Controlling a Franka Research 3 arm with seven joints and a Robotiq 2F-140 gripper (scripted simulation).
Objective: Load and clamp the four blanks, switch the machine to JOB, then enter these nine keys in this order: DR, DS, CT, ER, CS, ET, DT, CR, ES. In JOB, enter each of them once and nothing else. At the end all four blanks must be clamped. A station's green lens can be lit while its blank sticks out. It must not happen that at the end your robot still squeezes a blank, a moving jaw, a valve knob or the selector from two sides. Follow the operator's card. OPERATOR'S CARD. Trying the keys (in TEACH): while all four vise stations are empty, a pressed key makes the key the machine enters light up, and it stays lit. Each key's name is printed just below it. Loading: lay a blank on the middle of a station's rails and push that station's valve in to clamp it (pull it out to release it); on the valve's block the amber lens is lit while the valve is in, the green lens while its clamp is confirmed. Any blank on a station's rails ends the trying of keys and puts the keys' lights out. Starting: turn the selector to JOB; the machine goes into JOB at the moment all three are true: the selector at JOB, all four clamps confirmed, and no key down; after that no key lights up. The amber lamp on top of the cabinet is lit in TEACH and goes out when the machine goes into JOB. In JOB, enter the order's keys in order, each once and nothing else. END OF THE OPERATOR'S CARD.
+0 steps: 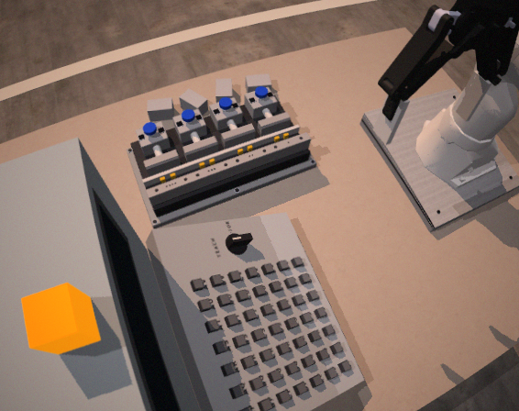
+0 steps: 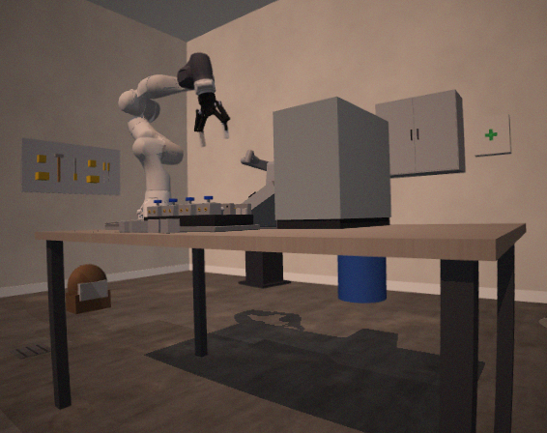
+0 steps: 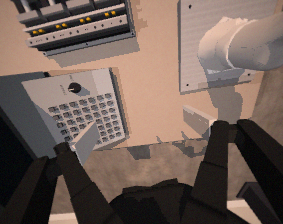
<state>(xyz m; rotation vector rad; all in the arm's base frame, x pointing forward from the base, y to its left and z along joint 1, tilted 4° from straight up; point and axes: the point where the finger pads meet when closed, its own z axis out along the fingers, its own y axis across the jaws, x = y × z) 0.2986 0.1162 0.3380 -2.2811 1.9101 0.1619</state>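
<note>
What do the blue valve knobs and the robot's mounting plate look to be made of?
The blue knobs look like smooth plastic, perhaps painted metal: the colour is even, without grain. The mounting plate looks like brushed metal, judging by its pale grey face with fine parallel streaks, though pale wood grain could look similar.

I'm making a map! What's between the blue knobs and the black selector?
The top view shows the vise rails between the knobs and selector.
</note>
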